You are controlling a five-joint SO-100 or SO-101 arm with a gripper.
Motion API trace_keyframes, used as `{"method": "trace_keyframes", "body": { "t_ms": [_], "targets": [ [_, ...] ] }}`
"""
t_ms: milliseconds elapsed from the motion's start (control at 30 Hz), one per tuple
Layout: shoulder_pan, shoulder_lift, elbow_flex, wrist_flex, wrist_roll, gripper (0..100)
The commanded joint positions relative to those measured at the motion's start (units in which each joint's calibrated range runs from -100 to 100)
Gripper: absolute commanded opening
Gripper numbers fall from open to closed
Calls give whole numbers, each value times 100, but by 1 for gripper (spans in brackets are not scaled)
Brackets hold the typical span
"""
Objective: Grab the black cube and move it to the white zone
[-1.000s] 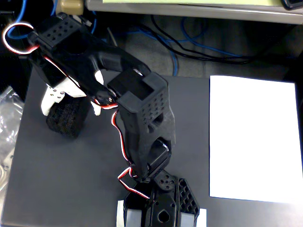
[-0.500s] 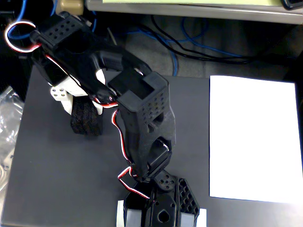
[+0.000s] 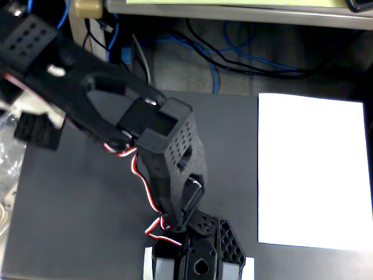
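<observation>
Watching: my black plastic arm (image 3: 169, 151) stretched over the dark grey mat (image 3: 87, 216)
Gripper: can't tell, out of frame
Zone: white rectangular paper sheet (image 3: 315, 169) right of arm

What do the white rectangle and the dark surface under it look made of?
The white rectangular sheet looks like plain matte paper: flat, thin-edged, no gloss. The dark grey mat seems smooth and matte, perhaps rubber or plastic; the look leaves that open.

One fixed view looks steeply down from above, close over the arm (image 3: 169, 151), whose base sits at the bottom edge. It takes in the dark mat (image 3: 70, 221), the white zone (image 3: 315, 169) at right, and cables (image 3: 233, 52) along the top.
</observation>
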State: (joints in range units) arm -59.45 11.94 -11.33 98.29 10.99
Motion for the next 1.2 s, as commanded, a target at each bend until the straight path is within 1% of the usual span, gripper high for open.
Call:
{"method": "trace_keyframes", "body": {
  "t_ms": [0,167,300,433,567,667,733,800,900,967,1067,1167],
  "targets": [
    [809,-644,-517,120,-235,1],
    [2722,-3080,-281,120,-219,1],
    [4393,-4231,236,111,-208,1],
    [5688,-4399,218,103,-193,1],
    [7373,-4399,172,103,148,1],
    [8204,-4390,227,85,305,1],
    [8506,-4382,236,85,394,1],
    [8550,-4180,245,85,394,1],
    [8558,-2761,182,-369,389,1],
    [8565,-2064,145,-386,394,1],
    [8572,-1896,245,154,394,1],
    [8565,-1845,725,128,399,1]
  ]
}}
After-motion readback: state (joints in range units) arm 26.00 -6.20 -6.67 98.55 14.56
